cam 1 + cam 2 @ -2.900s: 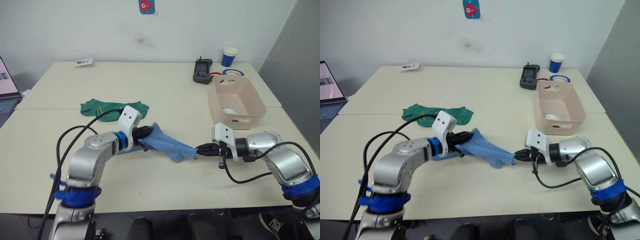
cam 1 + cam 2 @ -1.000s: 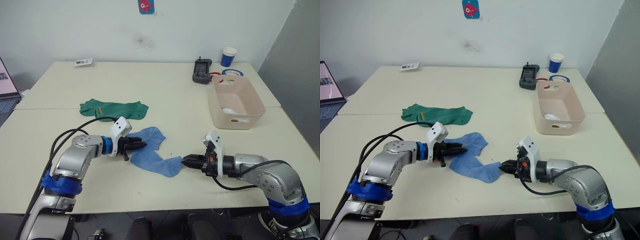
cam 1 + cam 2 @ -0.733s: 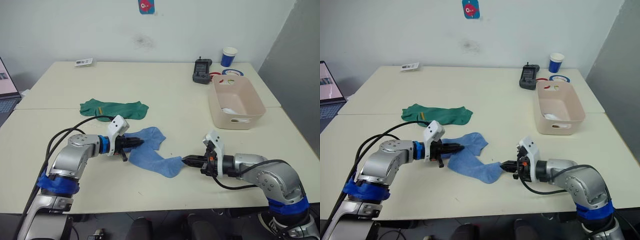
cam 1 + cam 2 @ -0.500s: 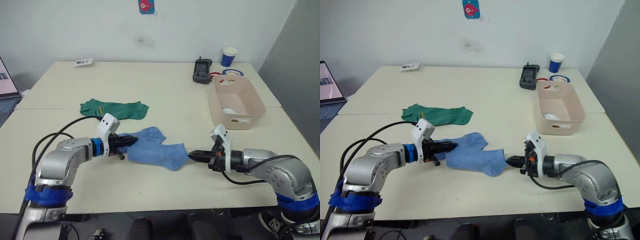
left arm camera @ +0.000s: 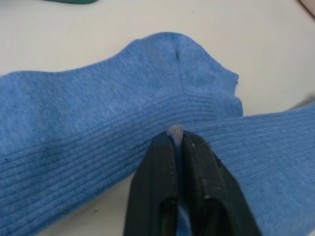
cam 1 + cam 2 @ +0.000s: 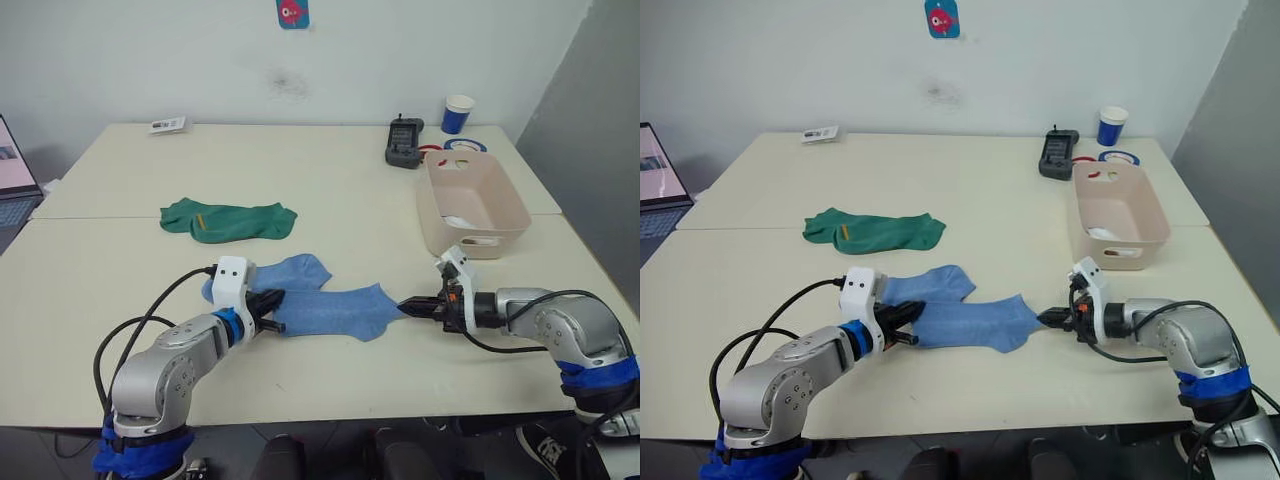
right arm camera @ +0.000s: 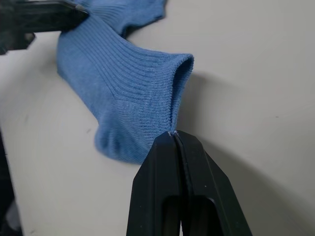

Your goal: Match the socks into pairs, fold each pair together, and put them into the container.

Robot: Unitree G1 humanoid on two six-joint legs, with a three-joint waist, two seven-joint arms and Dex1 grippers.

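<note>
Light blue cotton stretched between your grippers: the left gripper (image 6: pixel 272 299) and right gripper (image 6: pixel 408 306) each pinched an end of one light blue sock (image 6: pixel 330 309) over its mate (image 6: pixel 285 271), short of the container (image 6: pixel 470 205). You needed even tension and aligned edges.

No text is legible; the wall sticker (image 6: pixel 293 12) perhaps bears a red figure.

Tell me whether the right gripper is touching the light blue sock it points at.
Touching. In the right wrist view, the right gripper has its fingers shut on the edge of the light blue sock, pinching the cuff corner with no gap.
</note>
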